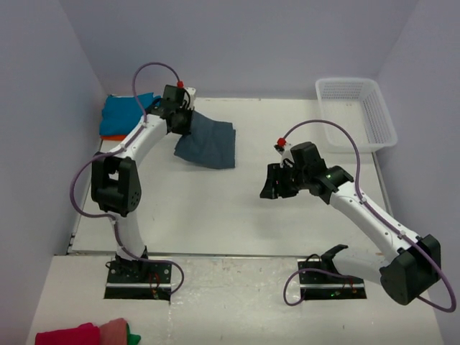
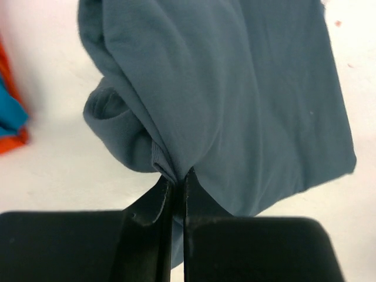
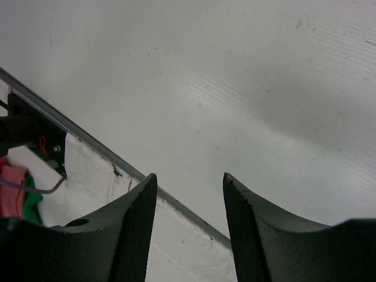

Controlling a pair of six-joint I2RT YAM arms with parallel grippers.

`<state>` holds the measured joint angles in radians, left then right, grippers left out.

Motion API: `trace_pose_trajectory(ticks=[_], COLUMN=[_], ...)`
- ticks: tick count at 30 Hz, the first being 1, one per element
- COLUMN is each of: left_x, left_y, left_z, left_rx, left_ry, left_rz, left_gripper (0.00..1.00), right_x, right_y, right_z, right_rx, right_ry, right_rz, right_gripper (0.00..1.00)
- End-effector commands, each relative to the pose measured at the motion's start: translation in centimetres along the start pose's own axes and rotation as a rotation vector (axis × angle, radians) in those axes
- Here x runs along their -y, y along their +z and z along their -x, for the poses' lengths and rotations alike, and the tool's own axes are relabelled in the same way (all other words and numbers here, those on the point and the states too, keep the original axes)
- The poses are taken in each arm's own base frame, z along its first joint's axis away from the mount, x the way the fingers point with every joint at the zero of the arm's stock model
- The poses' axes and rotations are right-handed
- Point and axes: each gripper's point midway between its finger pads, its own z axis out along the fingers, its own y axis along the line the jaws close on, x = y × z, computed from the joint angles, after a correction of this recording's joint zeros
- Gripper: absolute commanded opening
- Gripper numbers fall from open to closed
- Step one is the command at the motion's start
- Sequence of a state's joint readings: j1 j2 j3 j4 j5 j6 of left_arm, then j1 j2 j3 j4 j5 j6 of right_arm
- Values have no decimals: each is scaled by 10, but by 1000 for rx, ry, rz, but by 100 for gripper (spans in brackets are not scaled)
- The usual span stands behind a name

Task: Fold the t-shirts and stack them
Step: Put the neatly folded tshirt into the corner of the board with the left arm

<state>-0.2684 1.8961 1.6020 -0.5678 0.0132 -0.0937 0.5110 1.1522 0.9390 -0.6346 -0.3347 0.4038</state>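
Your left gripper (image 2: 176, 179), arm stretched forward, pinches the slate-blue t-shirt (image 1: 212, 144) well left of the basket (image 1: 356, 81), while your right gripper (image 3: 189, 176) hangs near-left of the basket, elbow bent, fingers spread.

The white counter (image 1: 237, 215) carries a slate-blue t-shirt (image 1: 210, 144) left of centre, toward the far edge. In the far left corner an orange t-shirt (image 1: 108, 136) lies under a turquoise t-shirt (image 1: 122, 115). A white mesh basket (image 1: 379, 118) sits far right.
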Motion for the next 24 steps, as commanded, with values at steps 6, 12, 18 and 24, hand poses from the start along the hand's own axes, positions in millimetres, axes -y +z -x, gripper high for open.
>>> trace_pose_trajectory(ticks=[6,12,18,24], left_x=[-89,-123,-130,-138], left_y=[-25,-40,-35,-41], left_z=[88,117,133,147], left_rx=[118,174,202,223], left_ry=[146,177,227,255], left_rz=[190,258,267,290], left_gripper=[0,0,0,0], right_x=[-10,-11,-4,2], right_y=[10,17,26,33], right_z=[-16,-34,-47,-56], right_rx=[-41,-98,-153,-181], right_ry=[-15,-39,-18,0], right_rz=[73,43,31,17], right_gripper=[50,50,50,50])
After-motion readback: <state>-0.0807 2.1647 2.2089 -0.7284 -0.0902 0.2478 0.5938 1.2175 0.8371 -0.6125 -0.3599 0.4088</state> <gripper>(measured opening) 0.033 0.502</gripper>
